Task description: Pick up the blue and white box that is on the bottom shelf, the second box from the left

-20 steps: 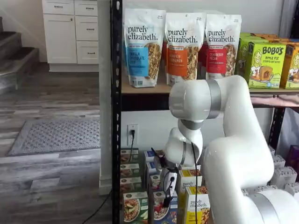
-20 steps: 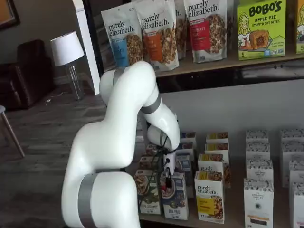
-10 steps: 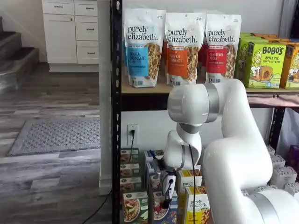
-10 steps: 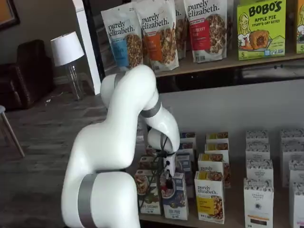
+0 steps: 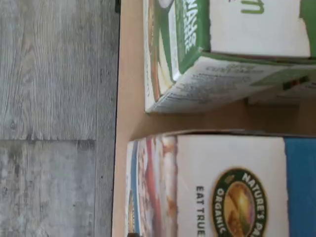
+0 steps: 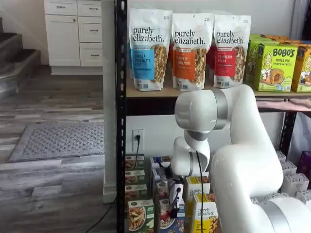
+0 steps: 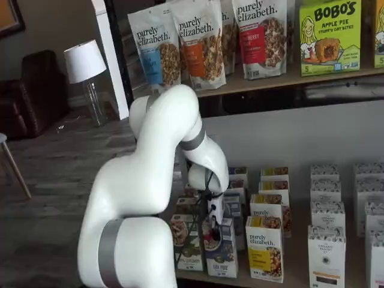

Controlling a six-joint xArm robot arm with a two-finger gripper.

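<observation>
The arm reaches low, its gripper [image 7: 211,227] poised just over the blue and white box [image 7: 219,247]; the fingers are parted wide. This box stands frontmost on the bottom shelf [image 7: 288,283], beside the green-fronted carton [image 7: 188,245]. Approach looks nearly done; next, descend squarely and clamp the carton's top

Blue and white box [image 6: 167,219]: lower part cut off by frame edge in a shelf view; front partly covered by gripper [image 6: 174,211]. Jaws: small and dark in the shelf views, but open. Bottom shelf [image 7: 240,279]: board mostly hidden by cartons.
</observation>
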